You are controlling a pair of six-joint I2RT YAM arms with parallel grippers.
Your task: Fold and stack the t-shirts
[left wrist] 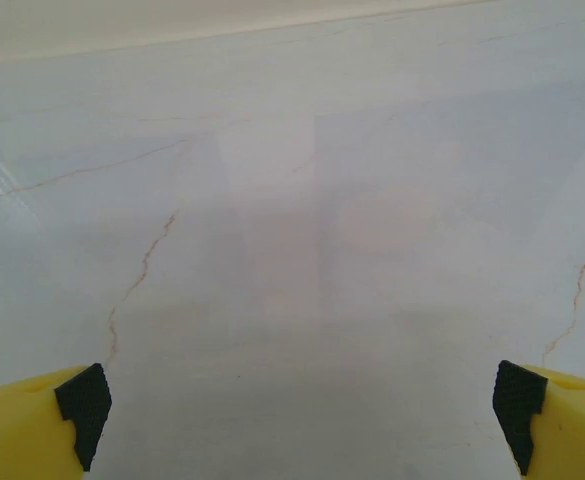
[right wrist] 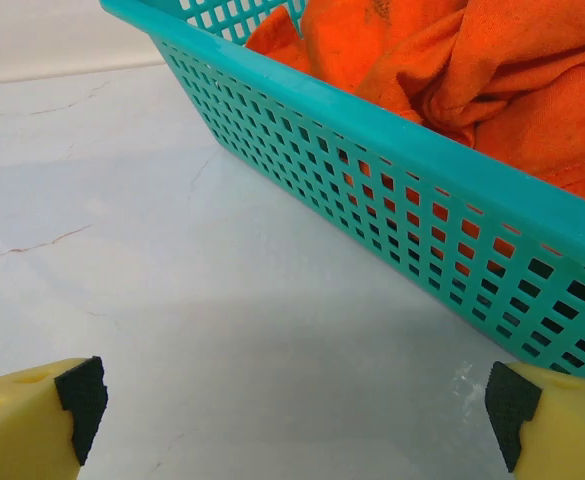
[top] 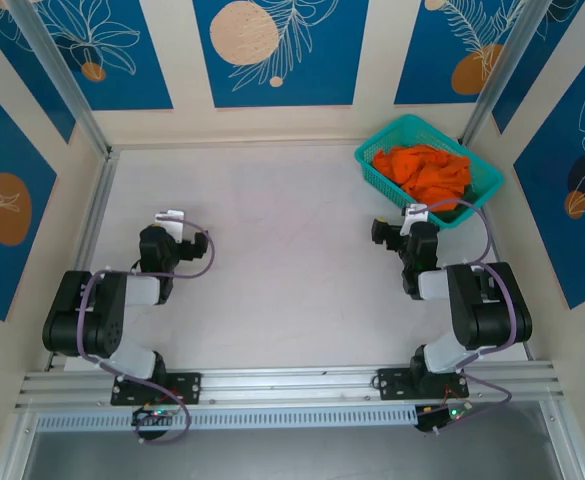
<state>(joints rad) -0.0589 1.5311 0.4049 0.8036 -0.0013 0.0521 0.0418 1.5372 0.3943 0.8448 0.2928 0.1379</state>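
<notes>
Table (top: 292, 250): pale, marbled, thin hairline cracks. Bare surface under and ahead of both end effectors.

Teal mesh basket (top: 380, 160): on the table, just ahead and to the right of the right end effector (right wrist: 297, 405). In the right wrist view its perforated side wall runs diagonally across the frame, close in front of the fingertips but not touching them.

Orange t-shirt (top: 427, 172): crumpled in a heap inside the basket, just beyond the right end effector. The cloth rises above the rim and orange shows through the wall holes. From the left end effector (left wrist: 300, 415) it is well apart, far off to the right across the table.

Left end effector: jaws spread wide with nothing between them, low over bare table and pointing away from the arm bases.

Right end effector: jaws also wide apart and empty, aimed at the near wall of the basket. It has no contact with the basket or the cloth.

Black pads (left wrist: 82, 410): sit on the inner tips of the yellow fingers, at the bottom corners of both wrist views, with table visible between them.
</notes>
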